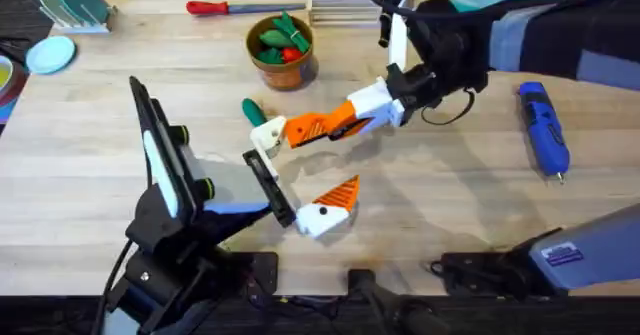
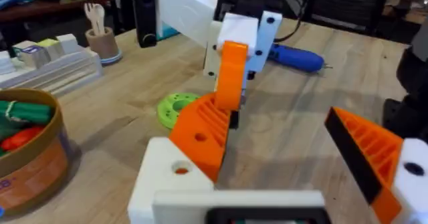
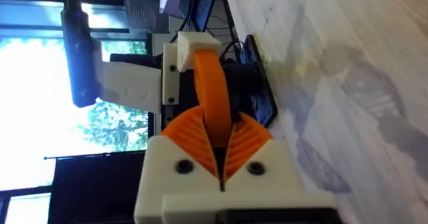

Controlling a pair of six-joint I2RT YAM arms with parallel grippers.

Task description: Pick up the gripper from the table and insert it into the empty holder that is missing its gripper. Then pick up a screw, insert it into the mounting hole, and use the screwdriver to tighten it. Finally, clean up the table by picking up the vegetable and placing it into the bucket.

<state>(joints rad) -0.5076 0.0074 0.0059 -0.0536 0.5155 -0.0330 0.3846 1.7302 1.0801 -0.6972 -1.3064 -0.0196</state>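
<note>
My right gripper [image 1: 345, 123] is shut on the orange gripper [image 1: 303, 129], pressing its end against the white holder [image 1: 267, 135], one finger of my left gripper [image 1: 308, 160]. The left gripper stands open; its other finger carries an orange ribbed pad [image 1: 340, 189]. In the left wrist view the orange gripper [image 2: 204, 130] sits against the holder [image 2: 167, 177]. In the right wrist view my pads [image 3: 251, 140] pinch it [image 3: 210, 97]. The blue screwdriver [image 1: 543, 127] lies at the right. A dark green vegetable [image 1: 252, 110] lies beside the holder. The bucket [image 1: 283, 67] holds green and red toys.
A red-handled screwdriver [image 1: 220, 7] lies at the far edge. A flat green ring-shaped disc [image 2: 175, 107] rests on the table beyond the holder. A tray of small boxes [image 1: 340, 5] stands at the back, and plates [image 1: 50, 53] sit at the far left.
</note>
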